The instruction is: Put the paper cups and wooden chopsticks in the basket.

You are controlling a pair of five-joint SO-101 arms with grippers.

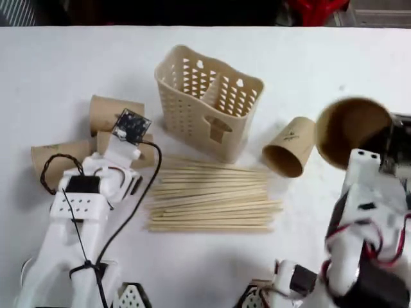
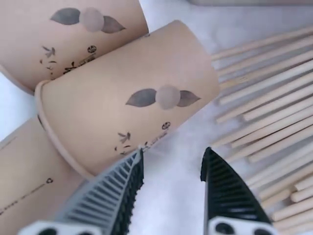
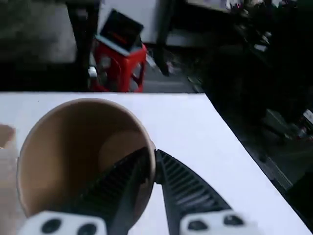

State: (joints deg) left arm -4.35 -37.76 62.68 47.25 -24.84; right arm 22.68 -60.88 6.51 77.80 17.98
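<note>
Right of the basket, your right gripper pinches a paper cup by its rim. Your left gripper gapes wide over a leaf-printed cup beside the wooden chopsticks.

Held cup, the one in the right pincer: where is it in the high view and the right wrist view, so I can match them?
High view: the held cup is near the right edge, mouth towards the camera, right of the lying cup.
Right wrist view: the cup is close up, the right pincer clamped on its rim, one finger inside.
Shared landmark: the red stool beyond the table's far edge.
</note>
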